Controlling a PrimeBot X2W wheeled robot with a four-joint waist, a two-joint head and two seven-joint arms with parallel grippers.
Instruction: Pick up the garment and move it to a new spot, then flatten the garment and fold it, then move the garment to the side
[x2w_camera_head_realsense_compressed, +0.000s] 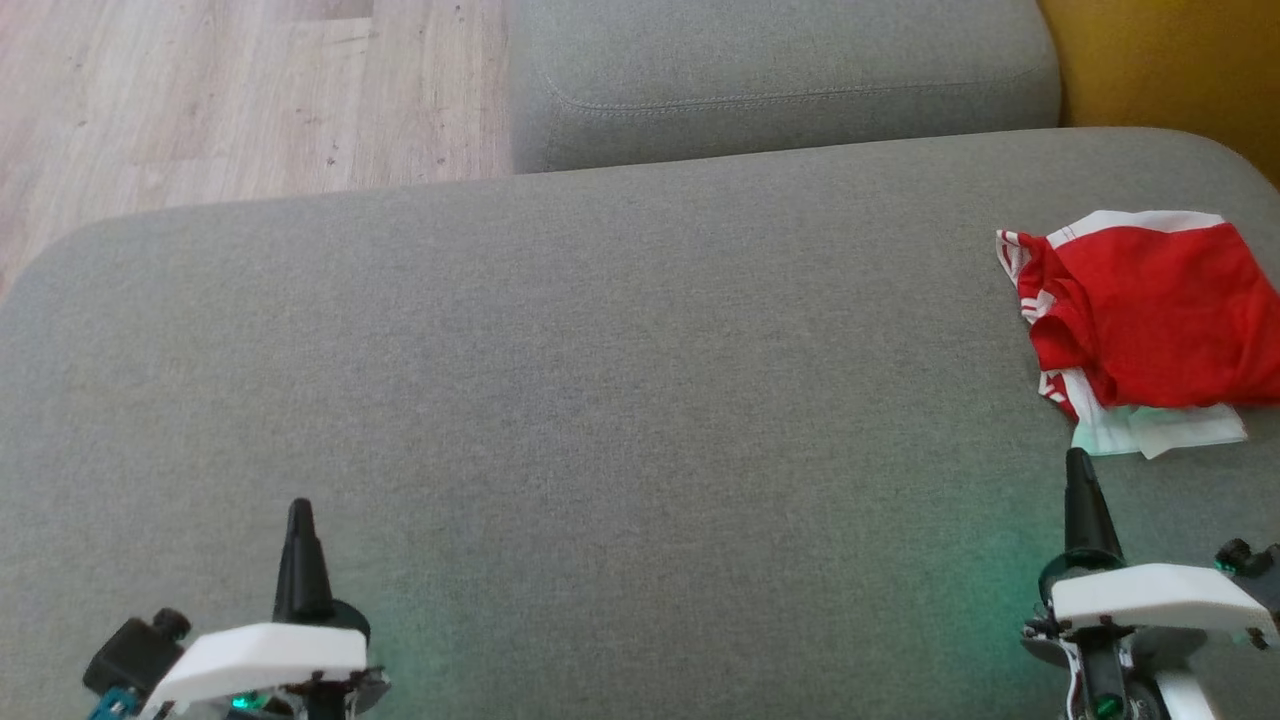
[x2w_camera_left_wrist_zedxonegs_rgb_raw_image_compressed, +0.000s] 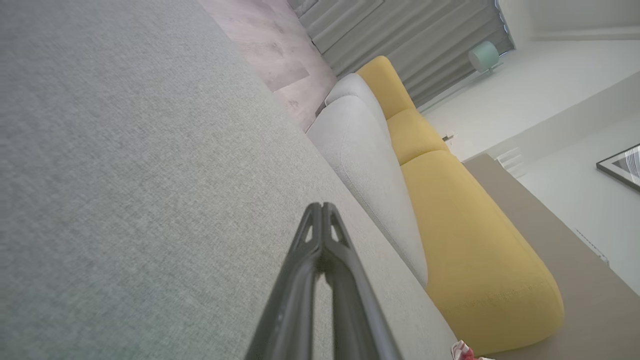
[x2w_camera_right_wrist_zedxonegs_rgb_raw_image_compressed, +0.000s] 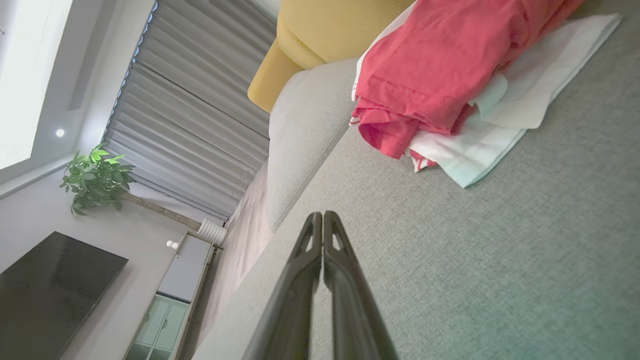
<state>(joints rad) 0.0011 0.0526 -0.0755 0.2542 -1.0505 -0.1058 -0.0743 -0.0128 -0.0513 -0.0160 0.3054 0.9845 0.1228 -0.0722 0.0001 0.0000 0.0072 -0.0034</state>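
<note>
Red garment (x2w_camera_head_realsense_compressed: 1150, 300) with white trim lies bunched at the far right of the grey seat cushion (x2w_camera_head_realsense_compressed: 600, 380), resting on a white cloth (x2w_camera_head_realsense_compressed: 1180, 430), close to the yellow cushion (x2w_camera_head_realsense_compressed: 1160, 60). Left gripper (x2w_camera_head_realsense_compressed: 299, 512) at lower left has its fingers pressed together, grips nothing, and sits well apart from the garment. Right gripper (x2w_camera_head_realsense_compressed: 1078, 462) at lower right is likewise closed and empty, its tip near the white cloth's front edge.

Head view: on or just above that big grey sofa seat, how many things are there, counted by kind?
Red garment with white trim: 1
White cloth under it: 1
Grippers, both shut, left gripper and right gripper: 2
Total: 4
</note>
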